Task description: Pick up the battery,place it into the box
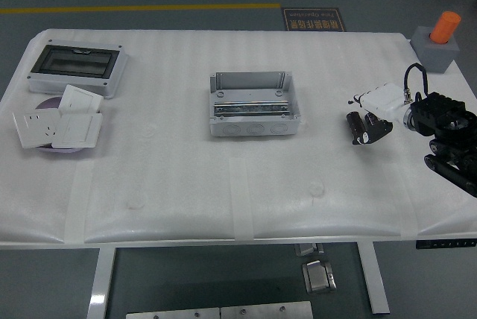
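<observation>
Grey open box [252,104] mid-table [171,177], battery [357,127] well right of the box, lying on the table, right robot hand [370,119] just right of the box's battery, fingers around it, grip unclear, left arm unseen.

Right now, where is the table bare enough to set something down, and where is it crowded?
Bare: the front strip of the table, and between the grey box and the socket plates. Crowded: the right edge, around the right hand and orange-topped block, and the far-left corner by the breaker enclosure.
</observation>
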`<state>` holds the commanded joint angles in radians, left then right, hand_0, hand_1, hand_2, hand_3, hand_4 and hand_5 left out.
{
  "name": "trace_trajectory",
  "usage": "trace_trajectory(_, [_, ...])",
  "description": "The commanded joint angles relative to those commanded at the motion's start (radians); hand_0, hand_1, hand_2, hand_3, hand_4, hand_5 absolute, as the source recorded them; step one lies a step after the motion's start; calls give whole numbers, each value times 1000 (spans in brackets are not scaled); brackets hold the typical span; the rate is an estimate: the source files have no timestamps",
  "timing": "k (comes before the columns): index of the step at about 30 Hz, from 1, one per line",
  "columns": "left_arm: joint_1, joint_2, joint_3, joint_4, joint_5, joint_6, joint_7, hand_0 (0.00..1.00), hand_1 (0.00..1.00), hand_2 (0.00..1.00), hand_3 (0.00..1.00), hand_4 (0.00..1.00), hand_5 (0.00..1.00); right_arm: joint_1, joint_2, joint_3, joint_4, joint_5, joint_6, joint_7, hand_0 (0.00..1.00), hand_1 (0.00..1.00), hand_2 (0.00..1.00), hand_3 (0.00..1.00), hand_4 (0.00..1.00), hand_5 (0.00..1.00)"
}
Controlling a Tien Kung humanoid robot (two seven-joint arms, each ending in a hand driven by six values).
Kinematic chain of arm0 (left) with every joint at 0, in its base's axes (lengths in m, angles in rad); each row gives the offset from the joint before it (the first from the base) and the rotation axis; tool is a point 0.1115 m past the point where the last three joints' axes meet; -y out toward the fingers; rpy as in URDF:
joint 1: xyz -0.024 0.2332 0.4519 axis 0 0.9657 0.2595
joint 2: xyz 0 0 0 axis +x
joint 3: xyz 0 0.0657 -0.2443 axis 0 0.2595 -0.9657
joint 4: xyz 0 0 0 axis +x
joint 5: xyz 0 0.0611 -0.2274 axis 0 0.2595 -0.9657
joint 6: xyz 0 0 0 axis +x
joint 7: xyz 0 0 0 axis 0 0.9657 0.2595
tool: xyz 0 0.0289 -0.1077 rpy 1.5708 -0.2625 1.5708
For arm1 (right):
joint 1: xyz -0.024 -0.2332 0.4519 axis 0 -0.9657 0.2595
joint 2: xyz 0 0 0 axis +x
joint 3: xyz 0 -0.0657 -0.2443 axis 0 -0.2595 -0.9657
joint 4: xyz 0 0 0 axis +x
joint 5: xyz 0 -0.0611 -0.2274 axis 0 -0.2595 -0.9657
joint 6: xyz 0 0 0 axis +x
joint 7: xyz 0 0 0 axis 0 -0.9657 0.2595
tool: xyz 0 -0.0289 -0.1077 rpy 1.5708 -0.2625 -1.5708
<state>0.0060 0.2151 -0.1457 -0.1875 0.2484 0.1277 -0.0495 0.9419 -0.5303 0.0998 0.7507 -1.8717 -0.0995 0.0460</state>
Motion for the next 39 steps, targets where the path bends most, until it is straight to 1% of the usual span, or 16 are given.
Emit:
trace_trajectory(1, [0,0,0,0,1,0,0,591,618,511,647,559,318,0,0,0,0,-2,-2,0,650,689,757,838,772,404])
trace_trajectory(2, [0,0,0,0,1,0,0,591,618,513,647,559,319,0,-1,0,1,-4,-4,1,645,680,751,821,697,355])
trace_trajectory(7, [-1,0,-3,-1,3,2,-1,591,618,513,647,559,319,1,0,-1,4,-10,-20,7,645,680,751,821,697,355])
trace_trajectory(8, [-1,-1,-6,-2,6,2,-1,590,618,512,648,562,321,1,0,-1,5,-11,-24,9,632,673,746,797,649,316])
trace_trajectory(13, [-3,-1,-19,-5,19,3,-3,590,618,512,648,562,321,-3,3,3,7,-18,-36,20,632,673,746,797,649,316])
trace_trajectory(14, [-4,-1,-21,-5,22,3,-3,591,618,511,649,568,327,-4,4,4,7,-20,-36,22,633,671,745,786,636,305])
trace_trajectory(19, [-4,1,-22,-6,24,4,-4,591,618,511,649,568,327,-16,8,12,4,-22,-33,30,633,671,745,786,636,305])
trace_trajectory(20, [-4,1,-22,-6,25,4,-5,591,618,511,651,582,341,-19,9,12,3,-22,-33,31,637,671,744,774,606,268])
trace_trajectory(39, [-8,0,-13,-8,27,5,-5,591,618,511,651,585,345,-19,18,-10,-2,32,-67,29,631,666,740,763,614,279])
